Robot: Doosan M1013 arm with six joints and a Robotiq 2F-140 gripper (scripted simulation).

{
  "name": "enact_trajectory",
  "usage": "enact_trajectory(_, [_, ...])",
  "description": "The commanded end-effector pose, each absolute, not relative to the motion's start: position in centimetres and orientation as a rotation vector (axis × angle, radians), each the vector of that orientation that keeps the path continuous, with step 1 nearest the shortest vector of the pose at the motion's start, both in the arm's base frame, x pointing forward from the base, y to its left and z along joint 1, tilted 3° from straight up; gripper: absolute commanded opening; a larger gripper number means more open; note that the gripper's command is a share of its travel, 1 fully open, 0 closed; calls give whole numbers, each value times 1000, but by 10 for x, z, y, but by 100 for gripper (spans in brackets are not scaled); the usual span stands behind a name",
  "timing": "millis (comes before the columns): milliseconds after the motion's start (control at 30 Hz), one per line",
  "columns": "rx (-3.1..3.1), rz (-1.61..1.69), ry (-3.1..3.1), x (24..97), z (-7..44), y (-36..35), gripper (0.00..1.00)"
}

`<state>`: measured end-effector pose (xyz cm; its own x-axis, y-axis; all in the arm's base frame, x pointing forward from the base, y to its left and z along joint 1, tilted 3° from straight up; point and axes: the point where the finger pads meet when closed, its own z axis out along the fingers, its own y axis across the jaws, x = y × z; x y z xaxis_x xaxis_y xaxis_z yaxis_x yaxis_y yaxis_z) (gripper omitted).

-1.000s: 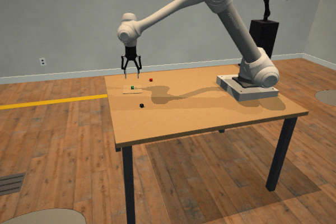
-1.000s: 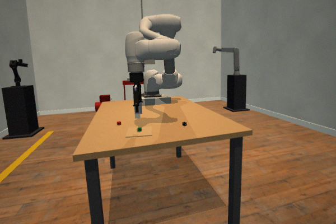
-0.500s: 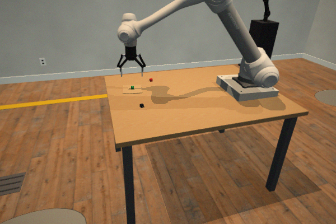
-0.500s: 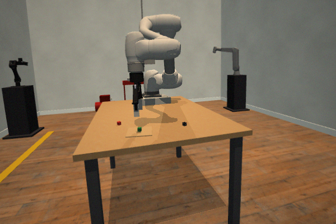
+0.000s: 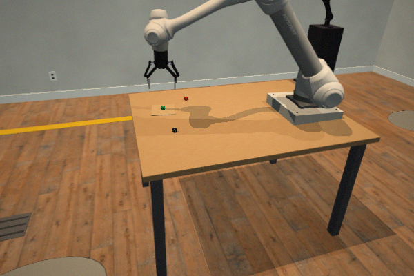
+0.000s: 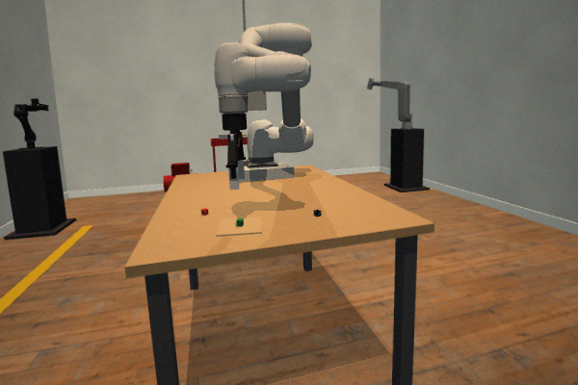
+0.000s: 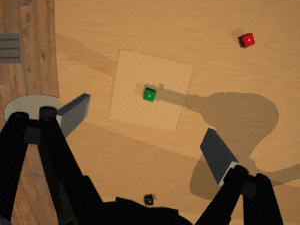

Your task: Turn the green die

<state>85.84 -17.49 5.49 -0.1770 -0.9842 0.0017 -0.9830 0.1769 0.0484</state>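
Although all three dice are visible in the wrist view, the black cube-shaped die (image 5: 174,130) (image 6: 317,213) (image 7: 149,199) lies just beyond the dark gripper housing at the lower edge, and its pips are too small to count. The near ends of the black two-finger gripper (image 5: 162,83) (image 6: 234,184) (image 7: 145,135) run out of that view at the bottom. In the exterior view its fingers line up one behind the other, so the spacing between them cannot be judged there.

The green cube-shaped die (image 5: 163,107) (image 6: 240,222) (image 7: 149,94) is located wholly within the edges of the pale square mat (image 5: 156,112) (image 6: 251,230) (image 7: 172,118). A single light pip appears on its upper face. Being a cube, it presents no long axis; its sides stand slightly turned, close to parallel with the mat's edges. The red cube-shaped die (image 5: 185,98) (image 6: 204,212) (image 7: 247,40) rests off the mat on the tan wooden table (image 5: 224,138) (image 6: 337,221) (image 7: 95,160), likewise with what appears to be one light pip on top.

The jaws are spread wide, pointing down above the table, with nothing between them.
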Motion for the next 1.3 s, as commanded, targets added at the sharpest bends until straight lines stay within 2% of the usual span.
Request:
enact_trajectory(0, [1994, -56, -2385, 859, 67, -175, 100])
enact_trajectory(400, [1994, -56, -2385, 861, 100, -175, 100])
enact_trajectory(1267, [1994, -56, -2385, 861, 102, -175, 100])
